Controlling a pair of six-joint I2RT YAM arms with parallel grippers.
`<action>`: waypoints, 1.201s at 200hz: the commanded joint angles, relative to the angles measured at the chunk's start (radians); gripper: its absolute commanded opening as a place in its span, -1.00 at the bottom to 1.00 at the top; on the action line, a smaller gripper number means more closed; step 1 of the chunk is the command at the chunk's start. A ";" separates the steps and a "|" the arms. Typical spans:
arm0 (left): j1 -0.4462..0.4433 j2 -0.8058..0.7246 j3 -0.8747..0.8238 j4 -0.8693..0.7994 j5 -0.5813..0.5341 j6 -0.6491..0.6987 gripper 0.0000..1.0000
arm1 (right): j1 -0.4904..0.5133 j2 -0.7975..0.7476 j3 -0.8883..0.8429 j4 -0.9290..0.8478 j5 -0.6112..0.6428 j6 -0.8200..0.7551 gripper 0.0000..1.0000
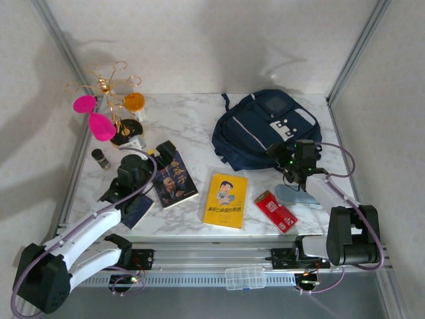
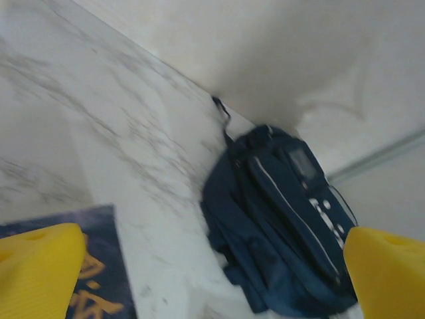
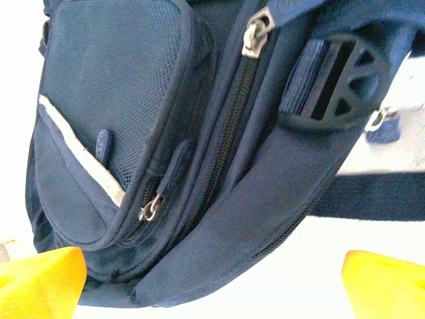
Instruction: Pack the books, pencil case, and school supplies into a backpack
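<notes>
My right end effector (image 1: pixel 291 158), released with jaws wide, hangs at the near side of the backpack (image 1: pixel 265 129), which lies zipped toward the bench's (image 1: pixel 192 126) far right corner. I should pinch the main zipper pull (image 3: pixel 255 33) — tab, not fabric — and draw along its track. My left end effector (image 1: pixel 133 174), also released, hovers by the navy book (image 1: pixel 174 181).

The backpack (image 3: pixel 199 166) is matt woven navy cloth, partly mesh, with shiny metal zip pulls (image 3: pixel 255 30) and a matt black plastic buckle (image 3: pixel 335 83). Beneath it the worktop (image 1: pixel 192 126) looks smooth and marble-patterned. In front of the backpack, the yellow book (image 1: pixel 225 200) and navy book (image 1: pixel 174 181) have smooth paper covers.
</notes>
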 commanded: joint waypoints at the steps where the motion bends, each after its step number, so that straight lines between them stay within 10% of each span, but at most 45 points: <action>1: -0.080 0.036 -0.008 0.041 -0.029 -0.022 0.99 | 0.012 0.068 0.033 0.039 -0.018 0.109 0.97; 40: -0.180 0.116 0.010 0.085 -0.052 -0.015 0.99 | 0.049 0.212 0.112 0.106 -0.005 0.127 0.89; 111: -0.212 0.136 0.033 0.024 -0.091 0.010 0.99 | 0.143 0.408 0.253 0.248 -0.113 -0.021 -0.41; 153: -0.212 0.053 0.014 -0.055 -0.144 0.031 0.99 | 0.277 0.471 0.393 0.206 -0.108 -0.094 -0.78; 217: -0.210 0.038 0.060 -0.155 -0.145 0.040 0.99 | 0.487 0.504 0.435 0.299 -0.002 0.089 -0.76; 240: -0.210 0.057 0.083 -0.170 -0.142 0.043 0.99 | 0.535 0.475 0.445 0.286 0.037 0.115 -0.40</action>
